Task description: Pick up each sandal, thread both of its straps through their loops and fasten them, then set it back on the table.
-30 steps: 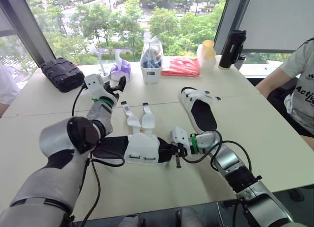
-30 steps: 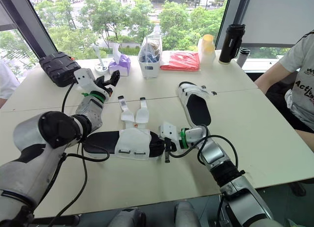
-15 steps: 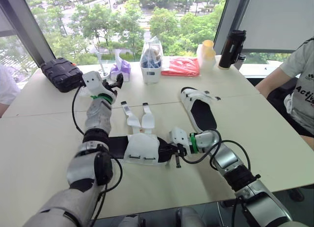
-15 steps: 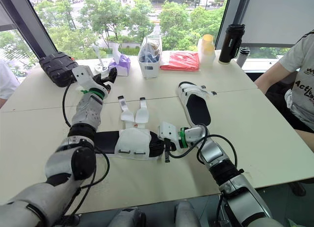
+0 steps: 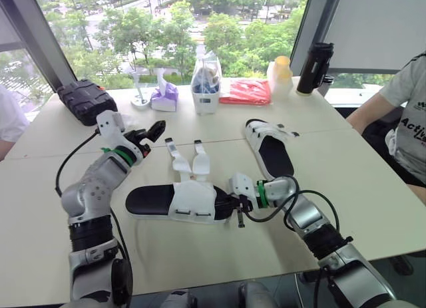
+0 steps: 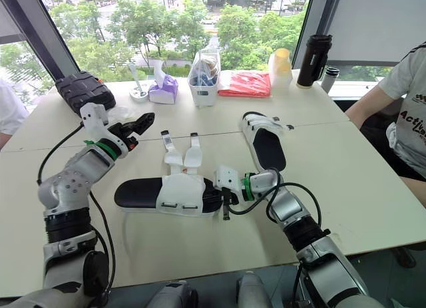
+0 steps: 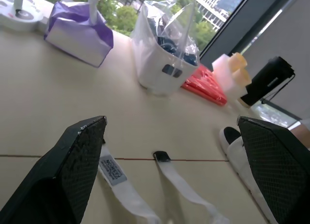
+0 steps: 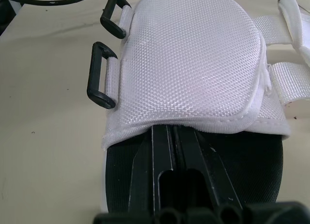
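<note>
The near sandal [image 5: 178, 201], black sole with a white upper, lies flat on the table. Its two loose white straps [image 5: 189, 159] trail toward the far side. Both black loops [image 8: 100, 75] on the opposite edge are empty. My right gripper [image 5: 231, 203] is at the toe end. Its fingers [image 8: 172, 161] are pressed together on the insole, with the tips hidden under the white upper. My left gripper [image 5: 152, 130] hovers open, left of the strap ends [image 7: 114, 173], holding nothing. The second sandal [image 5: 269, 152] lies further right.
Along the far edge stand a black case [image 5: 83, 98], a purple tissue box [image 5: 164, 95], a white caddy [image 5: 205, 83], a red packet [image 5: 245, 90], pale bottles [image 5: 280, 74] and a black flask [image 5: 314, 67]. A person [image 5: 407, 115] sits at the right.
My left arm has swung out to the left, uncovering the near sandal's heel. Its gripper drew back from the tissue box toward the straps. The right gripper and sandal stayed put.
</note>
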